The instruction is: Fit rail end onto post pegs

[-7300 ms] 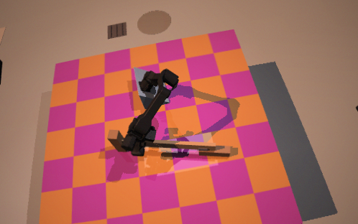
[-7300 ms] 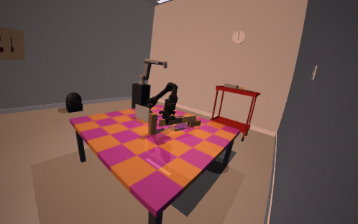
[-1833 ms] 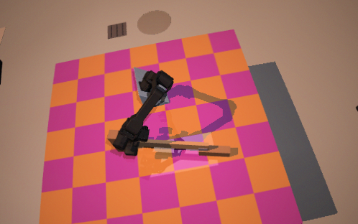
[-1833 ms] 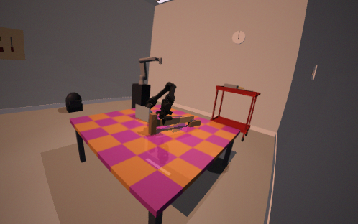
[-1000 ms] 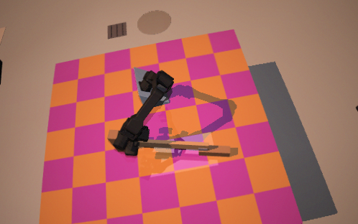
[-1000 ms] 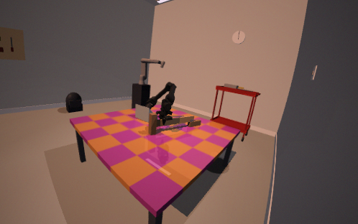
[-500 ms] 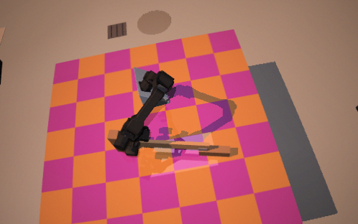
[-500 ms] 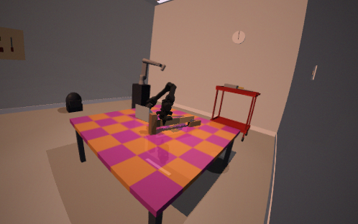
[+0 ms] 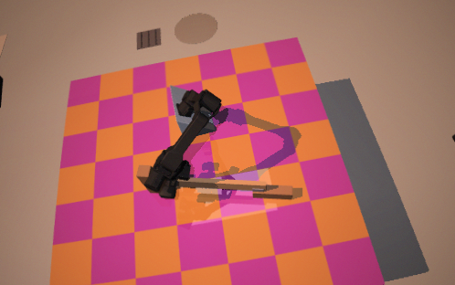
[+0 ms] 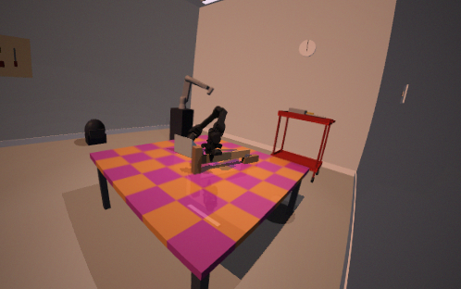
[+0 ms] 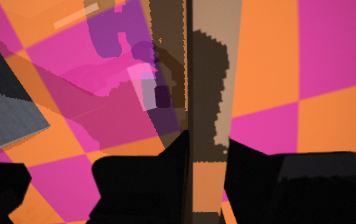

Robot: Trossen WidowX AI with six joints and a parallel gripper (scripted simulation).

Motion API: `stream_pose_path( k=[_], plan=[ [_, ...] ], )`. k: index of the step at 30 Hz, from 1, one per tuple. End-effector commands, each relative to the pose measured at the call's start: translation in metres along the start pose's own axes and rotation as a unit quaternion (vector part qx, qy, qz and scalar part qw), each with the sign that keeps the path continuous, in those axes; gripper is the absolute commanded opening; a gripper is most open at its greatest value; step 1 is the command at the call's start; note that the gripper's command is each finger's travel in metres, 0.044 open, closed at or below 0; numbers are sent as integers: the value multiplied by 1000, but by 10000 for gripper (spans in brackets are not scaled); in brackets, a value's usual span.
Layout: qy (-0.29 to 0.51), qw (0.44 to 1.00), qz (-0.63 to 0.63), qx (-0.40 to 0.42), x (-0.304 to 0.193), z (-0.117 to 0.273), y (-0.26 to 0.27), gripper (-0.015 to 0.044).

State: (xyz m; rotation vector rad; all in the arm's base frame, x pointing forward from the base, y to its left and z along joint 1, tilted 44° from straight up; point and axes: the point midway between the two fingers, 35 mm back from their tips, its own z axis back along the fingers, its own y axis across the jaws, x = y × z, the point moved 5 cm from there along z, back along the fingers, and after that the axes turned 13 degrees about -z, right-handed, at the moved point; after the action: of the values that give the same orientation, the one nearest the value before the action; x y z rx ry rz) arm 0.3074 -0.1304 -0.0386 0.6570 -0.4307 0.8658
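Observation:
The wooden post [image 9: 143,172] [image 10: 196,160] stands upright on the table. The long wooden rail [image 9: 219,184] [image 10: 238,155] [image 11: 212,75] runs from beside the post to the low footboard block [image 9: 280,194] [image 10: 252,159], where its far end sits at the bracket. The rail is raised off the table and looks roughly level. My gripper [image 10: 213,156] [image 11: 198,134] is shut on the rail near its post end, one finger on each side. In the top view the arm covers that end. The pegs, the holes and any gap at the post cannot be made out.
A grey slanted panel [image 9: 175,106] [image 10: 183,144] [image 11: 17,125] stands beside the arm on the checkered table [image 9: 114,260] [image 10: 162,204]. A red cart [image 10: 303,159] stands beyond the table, and another robot arm on a black pedestal [image 10: 180,123] is behind it.

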Motion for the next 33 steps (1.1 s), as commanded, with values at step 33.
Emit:
stream_pose_path(
  k=[33],
  plan=[
    [-1, 1000, -1, -3, 1, 4, 0, 0]
  ],
)
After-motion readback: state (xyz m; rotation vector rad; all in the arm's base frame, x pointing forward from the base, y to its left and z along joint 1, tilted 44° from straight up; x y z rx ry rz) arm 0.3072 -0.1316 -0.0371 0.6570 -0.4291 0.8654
